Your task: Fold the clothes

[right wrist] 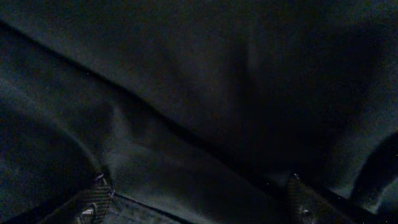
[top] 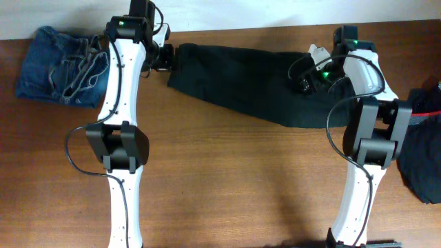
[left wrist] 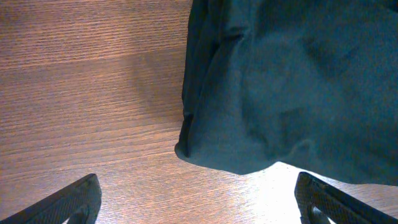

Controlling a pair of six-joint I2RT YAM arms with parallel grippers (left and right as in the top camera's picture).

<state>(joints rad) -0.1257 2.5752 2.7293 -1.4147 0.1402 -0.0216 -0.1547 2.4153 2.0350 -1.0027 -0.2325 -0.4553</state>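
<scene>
The black trousers (top: 241, 83) lie folded lengthwise across the back of the table, slanting from upper left to lower right. My left gripper (top: 162, 58) is open and empty at their left end; in the left wrist view its fingers (left wrist: 199, 202) sit wide apart over bare wood, just short of the fabric edge (left wrist: 280, 87). My right gripper (top: 308, 77) is over the right end of the trousers; in the right wrist view its fingers (right wrist: 199, 199) are spread apart, with dark fabric (right wrist: 199, 93) filling the view.
Faded blue jeans (top: 58, 65) lie crumpled at the back left. A dark garment with a reddish band (top: 424, 145) lies at the right edge. The wooden table (top: 227, 179) extends toward the front.
</scene>
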